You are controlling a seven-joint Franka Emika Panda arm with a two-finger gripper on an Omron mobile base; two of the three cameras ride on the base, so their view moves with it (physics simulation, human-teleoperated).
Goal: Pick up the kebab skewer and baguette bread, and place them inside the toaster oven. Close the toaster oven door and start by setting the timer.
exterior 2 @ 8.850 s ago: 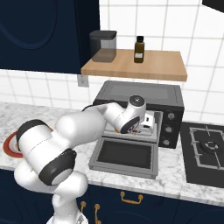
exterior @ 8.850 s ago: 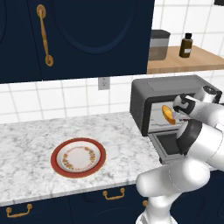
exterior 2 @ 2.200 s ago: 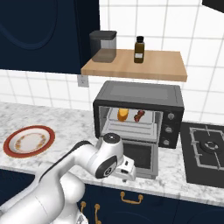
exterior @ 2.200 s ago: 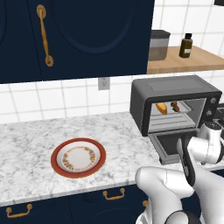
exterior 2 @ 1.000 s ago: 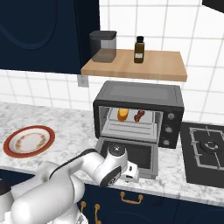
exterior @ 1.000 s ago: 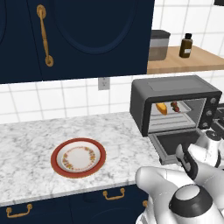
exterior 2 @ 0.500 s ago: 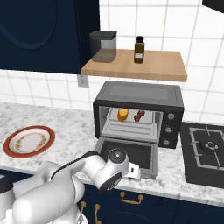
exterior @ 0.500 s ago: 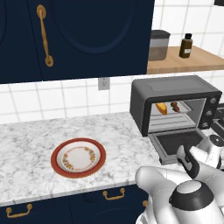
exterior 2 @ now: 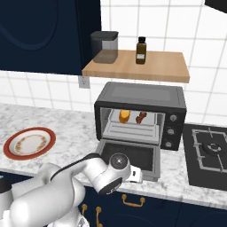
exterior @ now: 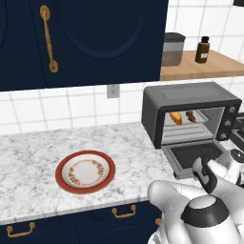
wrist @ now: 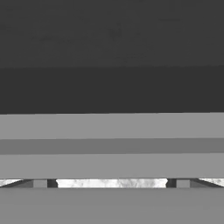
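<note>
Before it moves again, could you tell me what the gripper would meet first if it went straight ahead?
Most likely the lowered oven door: its bar handle spans the hand view just beyond the open gripper. Depth is hard to judge.

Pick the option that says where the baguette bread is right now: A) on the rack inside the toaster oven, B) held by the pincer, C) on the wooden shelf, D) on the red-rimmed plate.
A: the baguette bread lies on the rack inside the toaster oven, beside the kebab skewer, above the lowered toaster oven door.
</note>
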